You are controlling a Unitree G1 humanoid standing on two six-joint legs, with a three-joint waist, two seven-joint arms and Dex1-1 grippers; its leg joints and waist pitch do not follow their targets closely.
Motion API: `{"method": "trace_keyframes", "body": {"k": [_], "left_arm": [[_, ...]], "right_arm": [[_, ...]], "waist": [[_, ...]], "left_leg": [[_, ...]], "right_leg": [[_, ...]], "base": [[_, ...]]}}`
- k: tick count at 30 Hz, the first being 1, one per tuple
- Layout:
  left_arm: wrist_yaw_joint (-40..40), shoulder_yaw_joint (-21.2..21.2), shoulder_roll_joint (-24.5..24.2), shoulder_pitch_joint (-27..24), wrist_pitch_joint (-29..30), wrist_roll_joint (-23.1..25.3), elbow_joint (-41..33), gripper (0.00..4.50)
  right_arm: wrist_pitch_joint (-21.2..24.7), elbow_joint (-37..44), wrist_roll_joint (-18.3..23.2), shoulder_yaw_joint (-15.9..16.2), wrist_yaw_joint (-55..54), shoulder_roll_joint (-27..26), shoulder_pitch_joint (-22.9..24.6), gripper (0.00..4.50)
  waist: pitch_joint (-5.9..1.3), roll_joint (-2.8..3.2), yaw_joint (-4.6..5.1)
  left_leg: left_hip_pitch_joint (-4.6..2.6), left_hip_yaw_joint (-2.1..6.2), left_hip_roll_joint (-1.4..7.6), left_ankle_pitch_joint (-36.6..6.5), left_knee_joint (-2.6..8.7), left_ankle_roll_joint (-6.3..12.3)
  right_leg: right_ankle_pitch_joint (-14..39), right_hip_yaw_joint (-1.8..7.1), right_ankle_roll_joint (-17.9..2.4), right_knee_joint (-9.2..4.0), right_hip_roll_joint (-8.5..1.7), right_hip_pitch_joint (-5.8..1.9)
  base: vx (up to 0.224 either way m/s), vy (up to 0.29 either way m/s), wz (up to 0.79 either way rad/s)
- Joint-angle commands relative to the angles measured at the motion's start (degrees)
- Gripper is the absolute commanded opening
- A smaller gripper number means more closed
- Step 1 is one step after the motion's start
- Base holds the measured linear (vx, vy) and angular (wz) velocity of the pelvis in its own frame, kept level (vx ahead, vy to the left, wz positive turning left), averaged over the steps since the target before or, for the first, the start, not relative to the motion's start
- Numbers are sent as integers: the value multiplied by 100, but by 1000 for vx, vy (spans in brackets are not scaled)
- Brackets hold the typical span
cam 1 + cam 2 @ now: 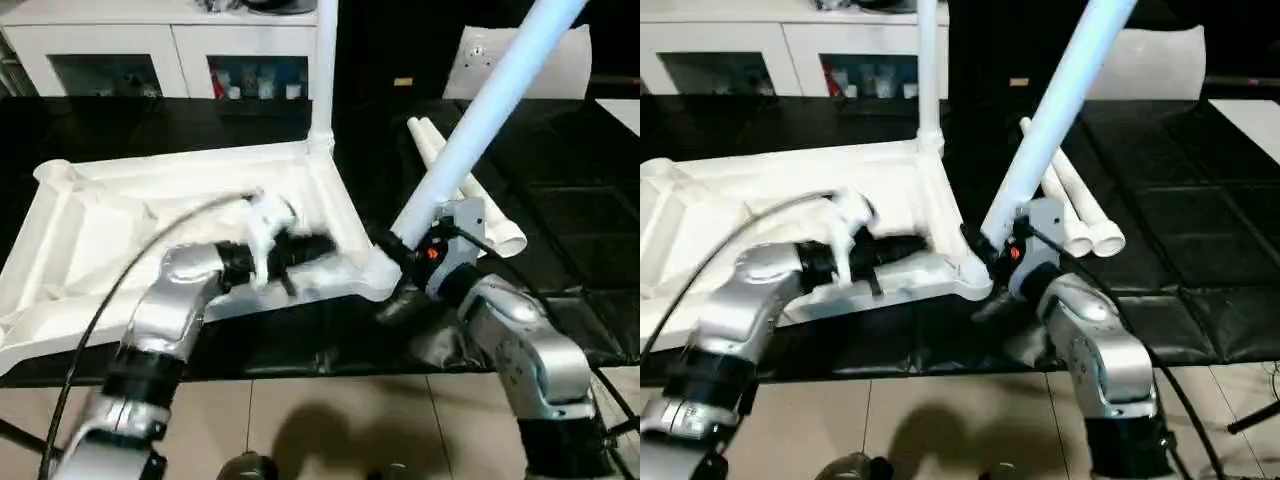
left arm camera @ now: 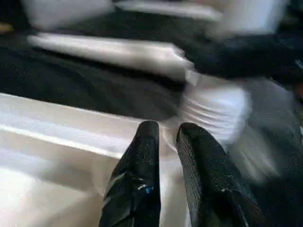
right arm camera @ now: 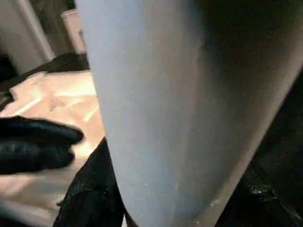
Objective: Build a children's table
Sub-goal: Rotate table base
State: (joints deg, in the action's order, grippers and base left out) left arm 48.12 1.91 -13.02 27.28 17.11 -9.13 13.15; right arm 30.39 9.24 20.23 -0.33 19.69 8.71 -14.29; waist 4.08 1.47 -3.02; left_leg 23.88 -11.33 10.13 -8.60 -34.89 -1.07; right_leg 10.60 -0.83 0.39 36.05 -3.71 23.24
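The white tabletop lies underside up on the black table. One white leg stands upright in its far right corner socket. My right gripper is shut on a second leg, which leans up and to the right with its lower end at the near right corner socket. In the right wrist view this leg passes between the black fingers. Two more legs lie loose to the right. My left gripper hovers at the tabletop's near rim, its fingers slightly apart with nothing between them.
A white cabinet with glass doors stands behind the table, and a flat white board leans at the back right. The black table cover stretches to the right. A tiled floor begins past the table's near edge. A black cable arcs over my left arm.
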Motion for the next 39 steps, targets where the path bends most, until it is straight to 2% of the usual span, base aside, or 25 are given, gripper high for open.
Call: {"method": "trace_keyframes", "body": {"k": [1, 4, 5, 6, 7, 8, 9, 10, 11, 12, 13, 14, 15, 16, 17, 18, 19, 20, 21, 22, 24, 26, 31, 35, 39], "left_arm": [[-586, -333, 92, -149, 221, -78, -274, 87], [-1333, -576, 319, -753, 382, 179, -1154, 87], [-1524, -623, 413, -884, 465, 253, -1336, 87], [-1739, -651, 527, -1035, 509, 311, -1567, 87], [-1926, -671, 626, -1165, 544, 350, -1767, 87], [-2102, -671, 701, -1268, 646, 401, -1960, 87], [-2260, -620, 723, -1368, 703, 552, -2125, 87], [-2394, -533, 704, -1460, 739, 665, -2266, 87], [-2580, -506, 770, -1601, 894, 669, -2431, 87], [-2704, -443, 751, -1721, 1037, 772, -2552, 87], [-2713, -439, 749, -1730, 1047, 781, -2561, 87], [-2818, -404, 749, -1845, 1165, 860, -2687, 87], [-2887, -431, 788, -1935, 1219, 854, -2801, 87], [-2933, -459, 791, -1970, 1216, 885, -2844, 87], [-2983, -473, 800, -2014, 1214, 914, -2905, 87], [-3099, -491, 803, -2068, 1253, 952, -3023, 87], [-3104, -492, 803, -2070, 1254, 954, -3028, 87], [-3121, -501, 777, -2092, 1245, 951, -3094, 87], [-3092, -506, 768, -2098, 1233, 918, -3109, 87], [-3083, -491, 750, -2107, 1238, 889, -3140, 87], [-3030, -454, 742, -2132, 1245, 763, -3296, 87], [-3015, -454, 754, -2154, 1317, 722, -3408, 87], [-3143, -496, 653, -2235, 1368, 797, -3415, 87], [-3179, -528, 634, -2279, 1423, 741, -3452, 87], [-3179, -474, 580, -2317, 1456, 737, -3522, 87]], "right_arm": [[204, 338, 93, -123, -174, -32, 82, 190], [443, 753, 86, -72, -391, -97, 291, 190], [403, 809, -4, -26, -441, -99, 328, 190], [435, 873, -52, 22, -492, -109, 378, 190], [468, 932, -90, 63, -537, -117, 427, 190], [457, 986, -173, 114, -601, -121, 474, 190], [489, 1035, -176, 112, -674, -163, 525, 190], [507, 1113, -175, 119, -725, -192, 578, 190], [599, 1204, 29, -24, -852, -376, 678, 190], [487, 1254, -145, -6, -929, -320, 743, 190], [477, 1256, -162, -3, -934, -314, 747, 190], [292, 1297, -379, 31, -986, -222, 814, 190], [158, 1369, -372, -4, -911, -166, 906, 190], [150, 1394, -197, -137, -925, -280, 962, 190], [171, 1420, -104, -226, -915, -308, 1008, 190], [275, 1463, -15, -338, -979, -373, 1061, 190], [278, 1465, -13, -342, -983, -375, 1063, 190], [325, 1490, 65, -425, -1031, -450, 1084, 190], [196, 1486, -31, -439, -1106, -476, 1085, 190], [125, 1490, -264, -407, -1279, -460, 1084, 190], [289, 1540, -398, -270, -1360, -373, 1202, 190], [292, 1645, -239, -204, -1243, -388, 1397, 190], [217, 1796, -493, 24, -1201, -317, 1500, 190], [328, 1813, -274, 107, -989, -240, 1458, 190], [525, 1868, -291, 301, -803, -29, 1372, 190]], "waist": [[-444, 4, 16], [-433, -53, 48], [-431, -20, 52], [-385, -132, 25], [-411, 31, 57], [-416, 14, 168], [-416, 139, 227], [-387, 183, 286], [-349, 191, 330], [-292, 192, 228], [-284, 127, 212], [-257, -33, 98], [-222, -314, 18], [-257, -301, -30], [-347, -332, -104], [-320, -303, -90], [-375, -248, -74], [-334, -178, 25], [-377, -53, 113], [-379, -35, 145], [-373, -48, 197], [-373, -59, 202], [-401, -27, 182], [-407, -25, 167], [-365, -63, 125]], "left_leg": [[-259, 173, 251, -1977, 448, -273], [-230, 187, 279, -1934, 479, -253], [-251, 179, 266, -1973, 472, -252], [79, 375, 129, -1979, 614, 73], [24, 439, 176, -2090, 673, 135], [-62, 642, 274, -2357, 672, 227], [-101, 940, 440, -2682, 778, 130], [-110, 1164, 562, -3018, 911, 74], [-361, 1044, 1067, -3476, 968, -156], [-278, 861, 1082, -4034, 1170, -351], [-270, 816, 1053, -4163, 1191, -333], [-238, 511, 626, -4080, 853, -371], [-519, 164, -137, -2452, -517, -341], [-286, 262, -100, -1290, -597, -161], [82, 390, -85, -282, -458, -150], [-1, 384, 20, -490, -169, -304], [-26, 404, 81, -622, 25, -342], [-29, 469, 209, -1111, 352, -291], [-139, 505, 293, -1938, 428, -309], [-190, 518, 313, -2151, 446, -322], [-192, 494, 283, -2336, 461, -344], [-210, 453, 268, -2298, 436, -290], [-196, 433, 302, -1929, 460, -248], [-214, 414, 311, -1783, 468, -197], [-260, 387, 296, -1924, 488, -189]], "right_leg": [[1902, 161, -930, -523, -347, -118], [1878, 159, -832, -545, -334, -133], [1986, 162, -770, -563, -329, -103], [2074, -98, -786, -485, -439, -331], [2135, -190, -830, -461, -399, -303], [1756, -297, -1026, -440, -349, -243], [1331, -418, -1183, -294, -226, -297], [1235, -468, -1196, -127, -126, -309], [1191, -313, -848, -12, -161, -187], [1071, -318, -621, 212, -117, -220], [1043, -250, -501, 259, -139, -243], [1844, 40, -396, -226, -295, -166], [5243, 13, 123, -1202, -799, 310], [6036, 291, 394, -1193, -982, 119], [5991, 281, 725, -975, -940, -218], [5339, 94, 559, -889, -757, -140], [4590, 10, 359, -789, -657, -256], [3241, -135, 52, -656, -399, -288], [2864, -171, -77, -619, -344, -252], [2717, -150, -191, -648, -380, -241], [2368, -114, -429, -642, -399, -270], [2475, -95, -469, -684, -428, -266], [1806, -77, -600, -629, -417, -292], [1473, -70, -705, -605, -424, -316], [1894, -71, -646, -665, -441, -328]], "base": [[0, 0, 0], [0, 0, 0], [0, 0, 0], [0, 0, 0], [-2, -13, 27], [-1, -33, 52], [-1, -33, 52], [13, -73, 45], [18, -123, 29], [18, -123, 29], [13, -168, 15], [-20, -186, 11], [-20, -186, 11], [-37, -144, -12], [24, -94, -26], [24, -94, -26], [0, 0, 0], [0, 0, 0], [0, 0, 0], [0, 0, 0], [0, 0, 0], [0, 0, 0], [0, 0, 0], [0, 0, 0], [0, 0, 0]]}}
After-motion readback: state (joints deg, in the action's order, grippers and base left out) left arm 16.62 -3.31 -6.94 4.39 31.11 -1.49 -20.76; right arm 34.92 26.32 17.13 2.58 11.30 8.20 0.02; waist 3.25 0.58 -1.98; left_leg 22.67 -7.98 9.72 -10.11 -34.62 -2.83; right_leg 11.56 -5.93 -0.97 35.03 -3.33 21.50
